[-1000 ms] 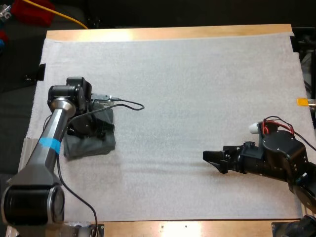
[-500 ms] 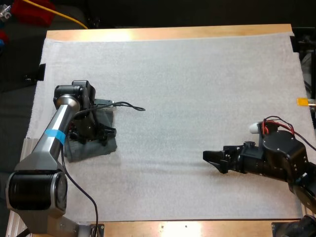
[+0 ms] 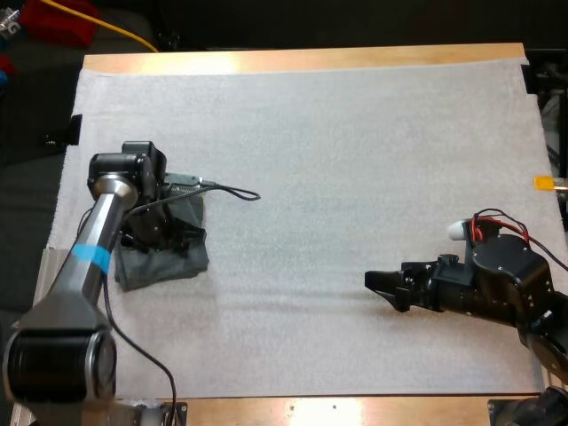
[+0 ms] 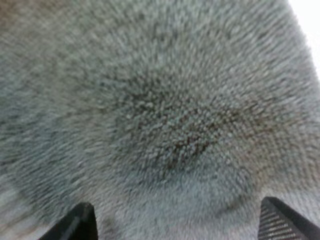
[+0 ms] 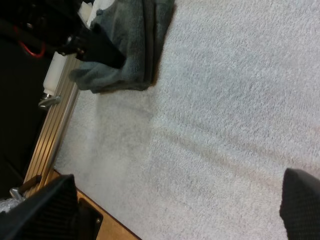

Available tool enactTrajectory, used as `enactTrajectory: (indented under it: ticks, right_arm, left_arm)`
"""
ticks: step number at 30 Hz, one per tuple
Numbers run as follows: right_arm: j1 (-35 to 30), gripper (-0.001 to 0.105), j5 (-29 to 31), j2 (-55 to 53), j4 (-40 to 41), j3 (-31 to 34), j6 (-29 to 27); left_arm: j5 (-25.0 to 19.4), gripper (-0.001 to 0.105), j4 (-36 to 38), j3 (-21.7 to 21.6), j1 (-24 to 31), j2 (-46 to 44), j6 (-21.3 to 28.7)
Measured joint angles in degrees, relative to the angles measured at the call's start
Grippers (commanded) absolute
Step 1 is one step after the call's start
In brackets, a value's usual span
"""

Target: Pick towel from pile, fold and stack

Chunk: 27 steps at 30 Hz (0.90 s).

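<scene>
Folded towel [image 3: 164, 264] sits at the left edge of the mat [image 3: 355, 151] — fold and stack look done. Left gripper [image 3: 169, 235] just above it, fingers wide, holding nothing. Right gripper [image 3: 380, 286] well apart over bare mat, also wide — likely only retraction left

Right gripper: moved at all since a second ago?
No. The right gripper sits at the same spot, with the same gap to the table's near edge in the high view.
</scene>
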Motion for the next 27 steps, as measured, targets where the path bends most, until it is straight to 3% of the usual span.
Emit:
enactTrajectory:
  ticks: [27]
  right_arm:
    - [0.0,0.079,0.0,0.0,0.0,0.0,0.0]
  left_arm:
    - [0.0,0.064,-17.22,0.13,0.0,-1.7,-0.14]
